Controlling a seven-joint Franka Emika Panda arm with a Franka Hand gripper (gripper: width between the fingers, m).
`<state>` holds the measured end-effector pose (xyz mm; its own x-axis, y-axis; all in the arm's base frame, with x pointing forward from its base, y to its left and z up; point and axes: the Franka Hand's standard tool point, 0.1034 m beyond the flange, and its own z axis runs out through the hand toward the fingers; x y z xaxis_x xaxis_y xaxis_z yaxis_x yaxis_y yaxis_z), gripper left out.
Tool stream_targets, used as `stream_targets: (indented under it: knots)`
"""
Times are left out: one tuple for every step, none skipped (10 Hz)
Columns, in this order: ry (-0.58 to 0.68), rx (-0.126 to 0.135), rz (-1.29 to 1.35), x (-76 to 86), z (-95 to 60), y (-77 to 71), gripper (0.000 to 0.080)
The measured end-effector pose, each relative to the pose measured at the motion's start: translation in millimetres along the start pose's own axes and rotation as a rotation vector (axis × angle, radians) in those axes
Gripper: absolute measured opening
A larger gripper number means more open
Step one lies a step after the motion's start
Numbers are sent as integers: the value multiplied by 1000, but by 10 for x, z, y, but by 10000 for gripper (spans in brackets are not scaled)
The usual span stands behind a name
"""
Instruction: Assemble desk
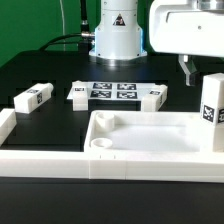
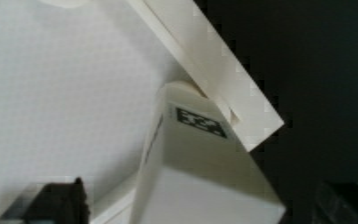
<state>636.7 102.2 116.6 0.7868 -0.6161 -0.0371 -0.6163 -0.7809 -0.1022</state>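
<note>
The white tabletop (image 1: 140, 150) lies rim-up at the front of the table. One leg (image 1: 210, 112) stands upright against its corner at the exterior view's right. My gripper (image 1: 203, 70) hangs just above that leg, open, with one dark finger (image 1: 185, 68) showing. In the wrist view the tagged leg (image 2: 202, 122) reaches between my spread fingers (image 2: 51, 202), which do not touch it, beside the tabletop's rim (image 2: 211, 60). Three more legs lie flat on the black table: one far left (image 1: 32, 99), one (image 1: 78, 93) and one (image 1: 150, 97) at either end of the marker board.
The marker board (image 1: 112, 90) lies behind the tabletop. A long white border rail (image 1: 40, 160) runs along the front and up the exterior view's left side. The arm's white base (image 1: 118, 30) stands at the back.
</note>
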Motion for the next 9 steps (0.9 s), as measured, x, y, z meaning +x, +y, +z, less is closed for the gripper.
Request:
stream_targets:
  knots:
    - [0, 0, -62, 0, 0, 0, 647]
    - [0, 0, -103, 0, 0, 1, 649]
    - [3, -6, -208, -3, 5, 0, 649]
    - [16, -28, -305, -29, 22, -16, 649]
    - [18, -33, -367, -59, 26, -47, 649]
    - [23, -43, -492, -56, 22, -45, 649]
    - [24, -51, -600, -54, 23, -43, 649]
    - [24, -56, -695, -51, 22, -42, 649]
    - [26, -69, -828, -40, 20, -35, 649]
